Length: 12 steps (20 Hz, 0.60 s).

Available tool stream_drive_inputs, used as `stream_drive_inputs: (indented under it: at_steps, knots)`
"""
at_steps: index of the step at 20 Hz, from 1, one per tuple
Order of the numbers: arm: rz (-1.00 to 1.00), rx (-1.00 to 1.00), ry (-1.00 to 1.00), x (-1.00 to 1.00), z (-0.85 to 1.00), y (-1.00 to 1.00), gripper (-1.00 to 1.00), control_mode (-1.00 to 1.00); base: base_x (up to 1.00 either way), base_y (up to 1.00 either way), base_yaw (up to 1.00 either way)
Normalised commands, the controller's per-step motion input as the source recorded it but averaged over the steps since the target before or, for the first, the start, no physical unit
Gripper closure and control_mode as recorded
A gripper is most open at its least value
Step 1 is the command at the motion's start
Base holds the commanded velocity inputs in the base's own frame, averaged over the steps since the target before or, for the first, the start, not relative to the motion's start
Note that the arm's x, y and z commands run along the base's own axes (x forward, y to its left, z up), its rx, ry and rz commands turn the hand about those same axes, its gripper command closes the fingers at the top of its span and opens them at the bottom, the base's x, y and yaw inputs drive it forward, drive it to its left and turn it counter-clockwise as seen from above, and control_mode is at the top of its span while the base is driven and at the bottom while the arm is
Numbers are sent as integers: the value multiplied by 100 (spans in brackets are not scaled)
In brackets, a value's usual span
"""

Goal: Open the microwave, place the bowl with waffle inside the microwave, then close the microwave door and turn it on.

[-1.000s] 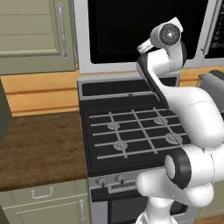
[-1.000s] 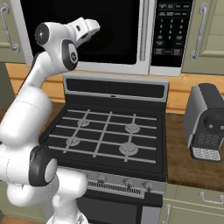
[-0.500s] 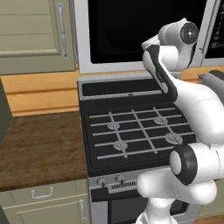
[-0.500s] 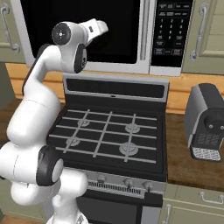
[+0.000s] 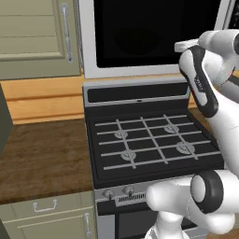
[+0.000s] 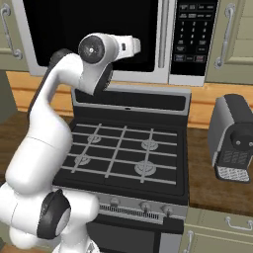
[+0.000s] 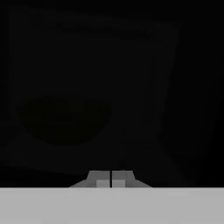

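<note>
Stove: black gas stove (image 6: 126,155) with grey grates, nearest.
Coffee machine: grey boxy coffee machine (image 6: 234,139), right of stove.
Gripper: two-finger gripper (image 7: 111,180), tips pressed together, facing dark glass.
Microwave door: silver-grey framed black-glass microwave door (image 5: 154,32), above stove, closed.

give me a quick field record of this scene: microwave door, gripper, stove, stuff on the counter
microwave door: shut, black glass window facing the arm
door handle: vertical silver bar, right of the window
gripper: fingertips together, holding nothing, pointed at the dark glass
stove: four burners, all bare
coffee machine: on the wooden counter right of the stove
</note>
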Motion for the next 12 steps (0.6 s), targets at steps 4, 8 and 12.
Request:
stream_drive_inputs:
  at_steps: [4,8,12]
  knots:
    - [0,52,0,-100,12,-99,100,-100,0,0,0]
    - [0,54,7,-95,21,-89,100,-100,0,0,0]
    - [0,56,23,-53,7,-79,100,-100,0,0,0]
